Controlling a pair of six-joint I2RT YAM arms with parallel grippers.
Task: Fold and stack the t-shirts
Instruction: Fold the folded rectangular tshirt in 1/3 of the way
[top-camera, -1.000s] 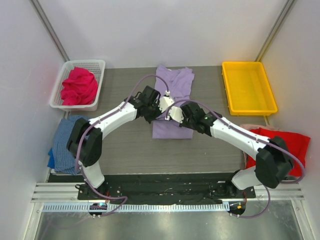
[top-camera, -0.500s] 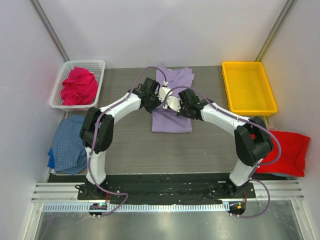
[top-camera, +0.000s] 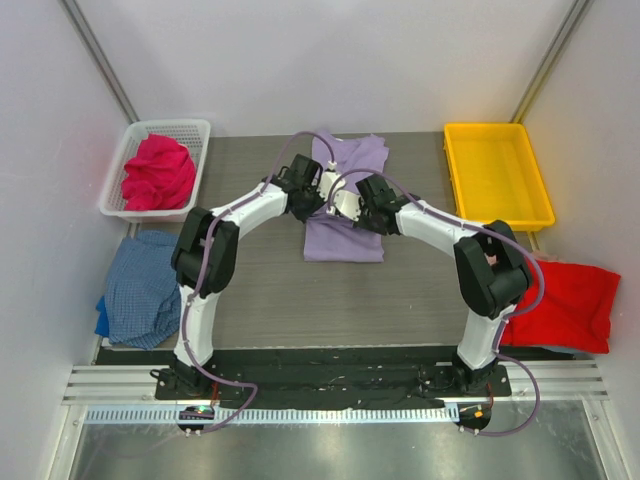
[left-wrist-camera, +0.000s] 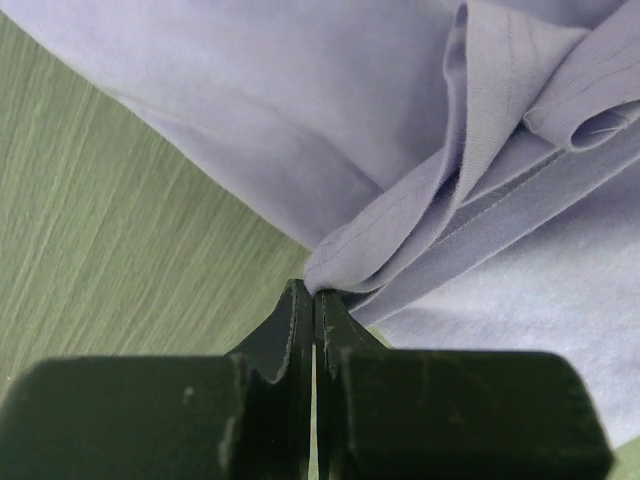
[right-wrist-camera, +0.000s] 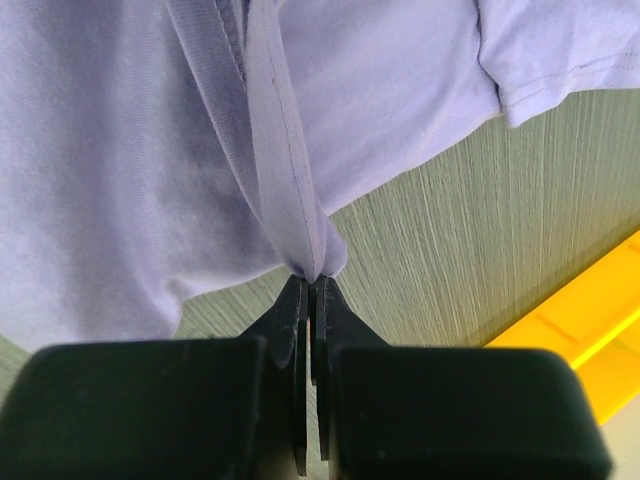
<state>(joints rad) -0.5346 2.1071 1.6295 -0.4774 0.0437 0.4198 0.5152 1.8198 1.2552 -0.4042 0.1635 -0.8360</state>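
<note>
left tool (left-wrist-camera: 313, 296), right tool (right-wrist-camera: 308, 286) pinching lavender t-shirt (top-camera: 345, 242) edges

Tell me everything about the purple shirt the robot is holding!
The purple t-shirt is plain lavender, soft thin cloth with stitched hems and short sleeves. It lies partly folded at the middle of the grey table, toward the far edge, creased and bunched where it is lifted. The left gripper and the right gripper are each shut on a pinched fold of it. Nothing else touches it.
</note>
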